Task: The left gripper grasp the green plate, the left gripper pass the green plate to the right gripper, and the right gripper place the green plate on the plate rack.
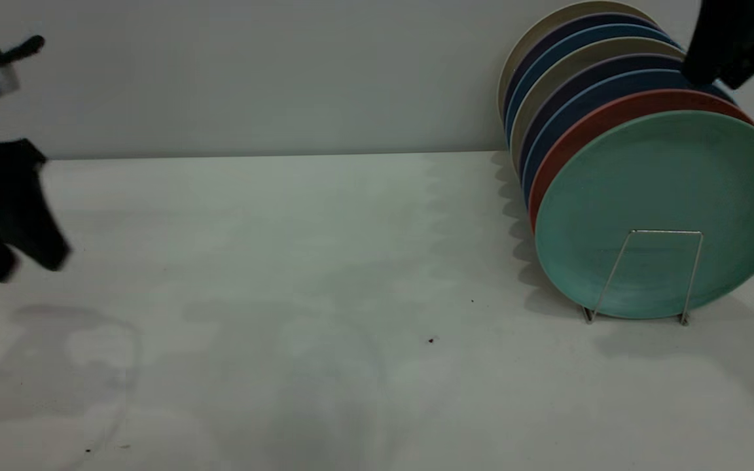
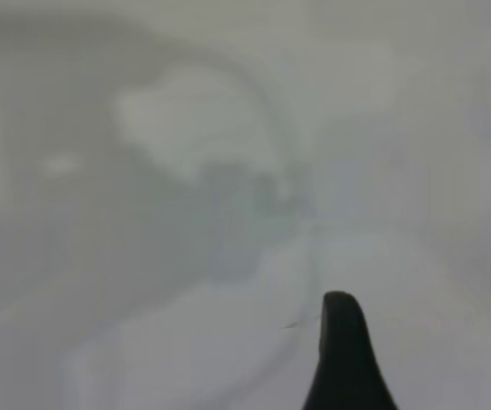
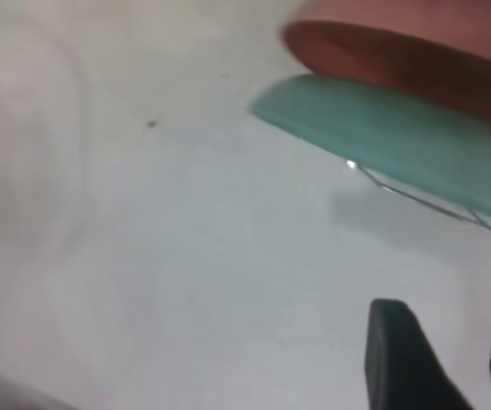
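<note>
The green plate (image 1: 668, 183) stands on edge at the front of a row of plates, leaning behind the front loop of the wire plate rack (image 1: 694, 275). My right gripper (image 1: 716, 78) hovers above the row's top right, open, holding nothing. In the right wrist view its open gripper (image 3: 454, 337) has empty table between the fingers, with the green plate's rim (image 3: 382, 128) and a rack wire (image 3: 416, 198) beyond. My left gripper (image 1: 27, 265) hangs far off at the table's left edge, open and empty. The left wrist view shows one of its fingertips (image 2: 341, 342) over bare table.
Behind the green plate stand a salmon-pink plate (image 1: 586, 127), then several blue, dark and beige plates (image 1: 547, 78) in the same rack. A white wall runs along the back. A few dark specks (image 1: 430, 340) lie on the white table.
</note>
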`<state>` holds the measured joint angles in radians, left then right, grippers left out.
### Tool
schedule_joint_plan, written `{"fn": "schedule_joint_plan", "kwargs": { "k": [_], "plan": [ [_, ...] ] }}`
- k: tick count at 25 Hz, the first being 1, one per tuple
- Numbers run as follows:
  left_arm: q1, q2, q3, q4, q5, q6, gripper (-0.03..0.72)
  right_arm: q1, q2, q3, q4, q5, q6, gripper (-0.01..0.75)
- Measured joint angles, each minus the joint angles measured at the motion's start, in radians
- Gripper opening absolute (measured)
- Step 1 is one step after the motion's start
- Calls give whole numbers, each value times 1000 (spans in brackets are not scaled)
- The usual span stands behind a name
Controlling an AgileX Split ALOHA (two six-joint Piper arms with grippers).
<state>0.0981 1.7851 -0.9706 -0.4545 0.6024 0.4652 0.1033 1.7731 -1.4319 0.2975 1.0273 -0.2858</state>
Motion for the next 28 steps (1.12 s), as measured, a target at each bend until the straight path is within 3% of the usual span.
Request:
{"fn": "schedule_joint_plan", "kwargs": {
  "k": [5, 8, 11, 15, 28],
  "plan": [
    [0, -91, -77, 371, 113, -304, 526, 0, -51, 0, -196, 14, 191, 280],
    [0, -165, -82, 464, 168, -365, 526, -1, -96, 0, -297, 106, 252, 280],
    [0, -239, -83, 455, 215, -367, 526, -2, -151, 0, -325, 185, 263, 280],
    [0, -345, -76, 399, 296, -328, 526, -2, -285, 54, -315, 192, 264, 280],
    [0, -1006, 307, 269, 392, -313, 526, -2, -993, 528, -289, 213, 204, 281]
  ]
}}
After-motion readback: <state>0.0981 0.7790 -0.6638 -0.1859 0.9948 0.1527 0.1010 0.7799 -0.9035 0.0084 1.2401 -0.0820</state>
